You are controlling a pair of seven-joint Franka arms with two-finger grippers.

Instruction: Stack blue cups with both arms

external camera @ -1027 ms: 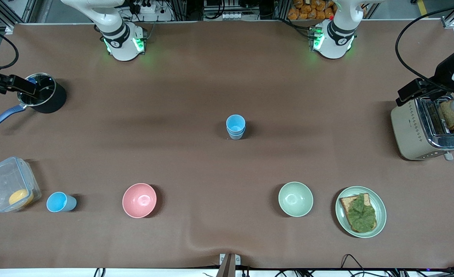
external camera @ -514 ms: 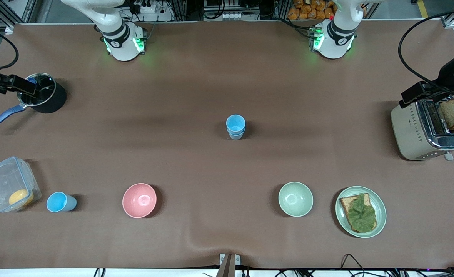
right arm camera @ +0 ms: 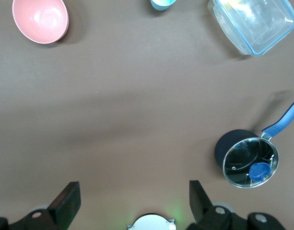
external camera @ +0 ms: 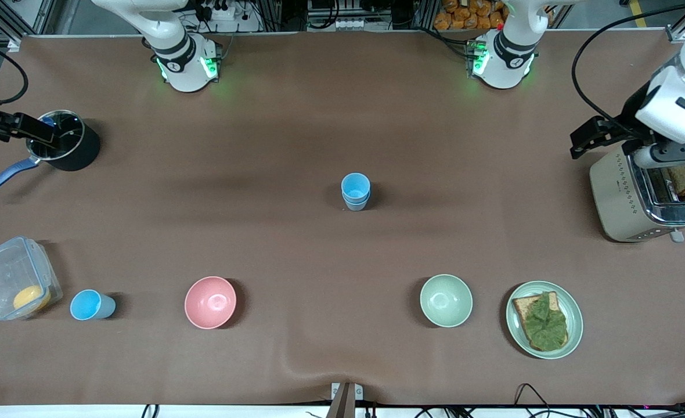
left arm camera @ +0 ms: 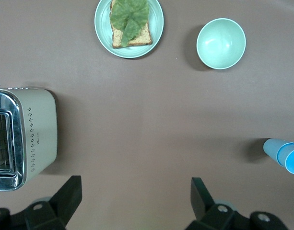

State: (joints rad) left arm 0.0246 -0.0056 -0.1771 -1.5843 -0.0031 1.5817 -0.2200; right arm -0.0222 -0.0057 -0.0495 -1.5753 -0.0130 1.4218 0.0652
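Two blue cups (external camera: 355,191) stand nested, one in the other, at the middle of the table; they also show in the left wrist view (left arm camera: 283,154). A third blue cup (external camera: 91,305) stands alone beside the clear box, at the right arm's end; its rim shows in the right wrist view (right arm camera: 161,4). My left gripper (left arm camera: 135,197) is open and empty, high over bare table by the toaster; its hand (external camera: 670,107) shows above the toaster. My right gripper (right arm camera: 132,200) is open and empty, high over the table near its base; its hand (external camera: 14,126) shows by the pot.
A pink bowl (external camera: 210,302) and a pale green bowl (external camera: 446,300) sit nearer the front camera than the stack. A plate with toast and lettuce (external camera: 544,320), a toaster (external camera: 638,197), a black pot (external camera: 67,146) and a clear box (external camera: 14,277) stand near the table's ends.
The left arm's hand has shifted from over the toaster's slots toward the middle of the table. The right arm and the cups have not moved.
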